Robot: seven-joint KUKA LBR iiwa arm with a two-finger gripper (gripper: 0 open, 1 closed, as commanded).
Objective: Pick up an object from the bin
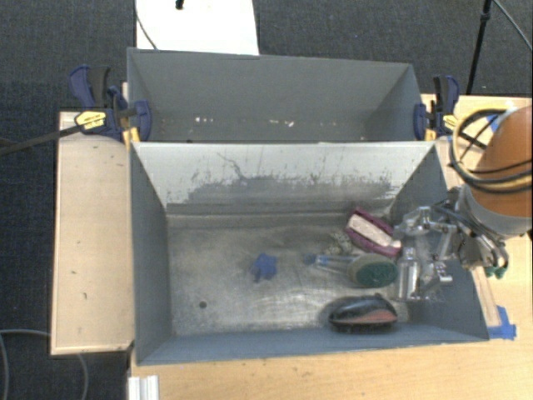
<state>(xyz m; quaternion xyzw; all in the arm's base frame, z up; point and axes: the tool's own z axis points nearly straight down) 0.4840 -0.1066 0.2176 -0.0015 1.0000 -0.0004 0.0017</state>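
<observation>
The metal gripper [410, 283] hangs low at the right end of the grey metal bin [250, 182], near its sloping right wall; whether it stands wide or narrow I cannot tell. Just to its left lies a dark green round disc [375, 272]. A purple-and-white curved piece [371, 232] lies behind the disc, and a black oval brush [362, 313] lies in front. 1 small blue lump [265, 267] sits well apart, mid-floor.

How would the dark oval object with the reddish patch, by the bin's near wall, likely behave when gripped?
The dark oval object lies low and flat, so it probably won't roll. Its rounded, shiny top may slip from a pinch.
</observation>
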